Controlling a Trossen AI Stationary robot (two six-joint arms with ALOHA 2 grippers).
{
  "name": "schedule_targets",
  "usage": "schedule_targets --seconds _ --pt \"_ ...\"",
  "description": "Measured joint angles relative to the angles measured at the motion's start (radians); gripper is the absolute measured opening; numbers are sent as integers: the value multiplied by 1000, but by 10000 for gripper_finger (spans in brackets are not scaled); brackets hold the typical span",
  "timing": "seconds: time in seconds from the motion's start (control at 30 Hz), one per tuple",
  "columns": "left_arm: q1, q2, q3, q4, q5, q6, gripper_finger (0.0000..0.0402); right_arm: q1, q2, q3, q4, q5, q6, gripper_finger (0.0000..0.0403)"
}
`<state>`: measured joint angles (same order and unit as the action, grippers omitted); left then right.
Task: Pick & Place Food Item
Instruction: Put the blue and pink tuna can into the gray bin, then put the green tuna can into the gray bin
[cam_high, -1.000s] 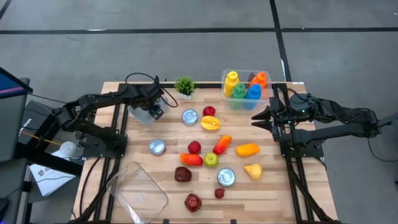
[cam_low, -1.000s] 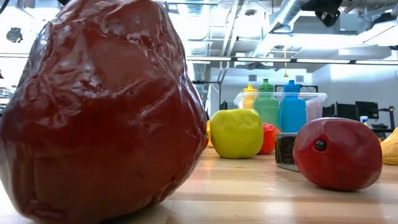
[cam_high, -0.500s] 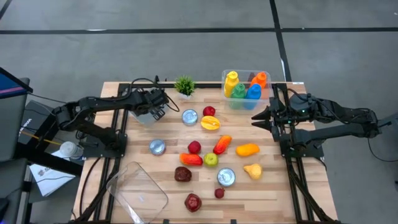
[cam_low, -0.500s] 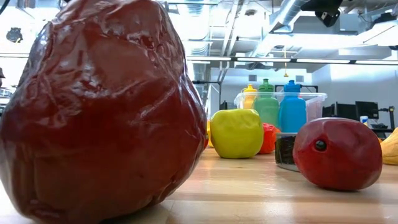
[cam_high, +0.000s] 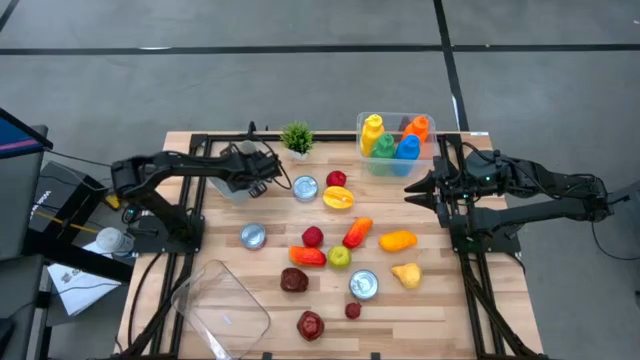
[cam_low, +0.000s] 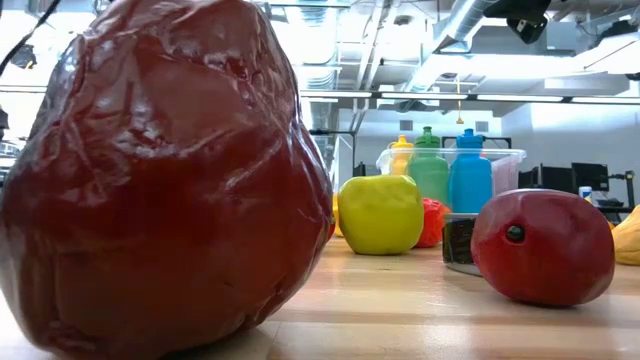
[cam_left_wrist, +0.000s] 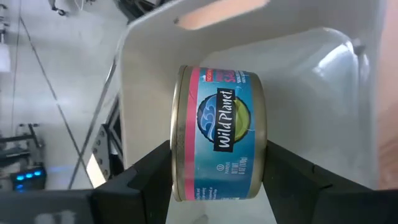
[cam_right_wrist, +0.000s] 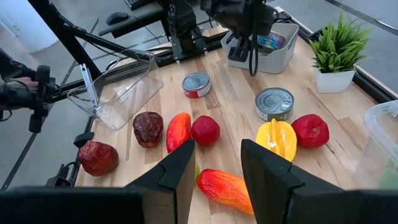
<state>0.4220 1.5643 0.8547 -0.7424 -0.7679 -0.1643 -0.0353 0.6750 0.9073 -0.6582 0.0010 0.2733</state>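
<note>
My left gripper (cam_left_wrist: 217, 163) is shut on a tuna can (cam_left_wrist: 217, 134) with a blue and pink label, held on its side over a white bin (cam_left_wrist: 323, 68). From above, the left gripper (cam_high: 266, 170) hangs at the bin (cam_high: 232, 187), back left on the table. In the right wrist view the can (cam_right_wrist: 272, 41) shows at the bin's mouth (cam_right_wrist: 287, 45). The right gripper (cam_high: 412, 190) waits at the table's right, open and holding nothing (cam_right_wrist: 217, 168).
Toy fruits and vegetables lie mid-table, among them a yellow pepper (cam_high: 338, 197) and a green apple (cam_high: 339, 257). Loose cans (cam_high: 305, 187) (cam_high: 253, 236) (cam_high: 364, 284) stand among them. A clear tub of bottles (cam_high: 395, 140), a plant (cam_high: 296, 138) and a clear container (cam_high: 222, 305) are also there.
The left arm has shifted, carrying the gripper and can a little to the right over the bin. The right arm has stayed still.
</note>
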Motion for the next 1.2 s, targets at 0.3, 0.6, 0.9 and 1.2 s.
schedule_targets --seconds 0.3,0.6,0.9,1.2 --pt "-16 20 1 23 4 -39 248 0 0 0 0 0 0 122" --pt "8 -68 1 26 196 -82 364 0 0 0 0 0 -1 122" --pt "34 -311 1 81 405 -89 352 0 0 0 0 0 -3 122" --pt "-93 -388 2 545 584 -49 332 0 0 0 0 0 -3 122"
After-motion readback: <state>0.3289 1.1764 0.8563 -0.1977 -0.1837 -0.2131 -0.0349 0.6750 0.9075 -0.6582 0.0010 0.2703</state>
